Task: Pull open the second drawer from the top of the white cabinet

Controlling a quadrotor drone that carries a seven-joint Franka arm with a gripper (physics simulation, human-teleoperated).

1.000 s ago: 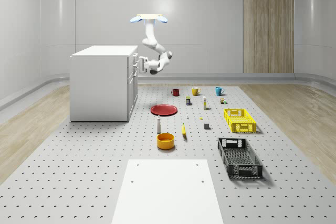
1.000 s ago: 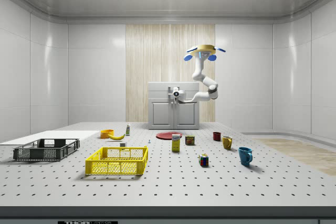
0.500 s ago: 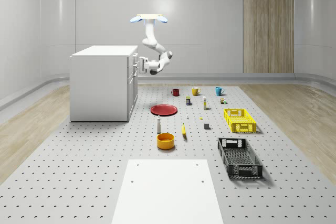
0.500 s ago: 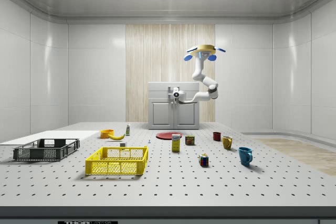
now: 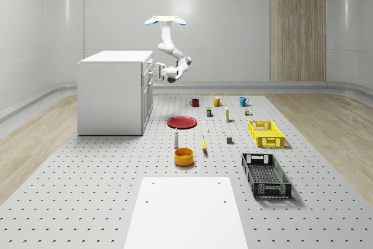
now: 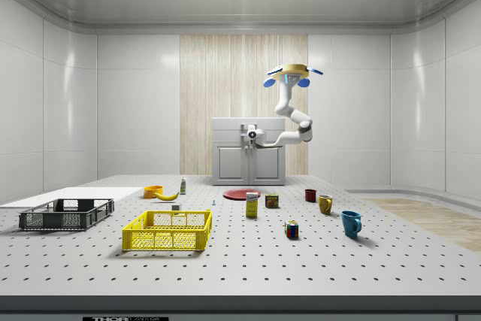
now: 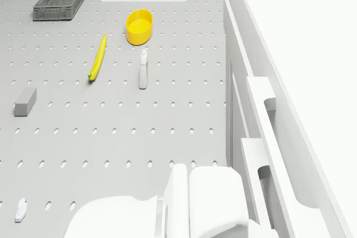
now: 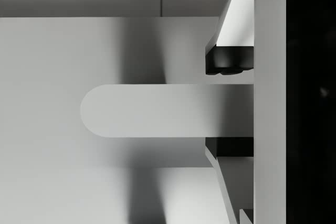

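**Second drawer taken by its handle, pull just begun**

Second drawer sits in the front of the white cabinet, under the top drawer, and is open just a little. In the wrist view the pincer is closed on the drawer's handle. One dark pad is on each side of the pale bar, with hardly any gap, and it holds nothing else. In the whole-scene view the pincer is directly against the cabinet front. The arm bends up from it to the drone, which hovers in front of the cabinet, above the tabletop, near the red plate.

What could go wrong, as I judge it:
- **Slipping:** the pads hold only a thin bar. If the drone pulls back faster than the drawer slides, they may slip off.
- **Jamming:** if the hovering drone drifts sideways or upward, the pull is no longer straight and the drawer may jam in its rails.
- **Wrong drawer:** the two handles are close together, so a wrong height would open the top drawer.

The drawer front faces the whole-scene view's right, toward the cups and baskets, so it must come out in that direction. The long axis of the handle is level and runs across the front, at a right angle to the pull
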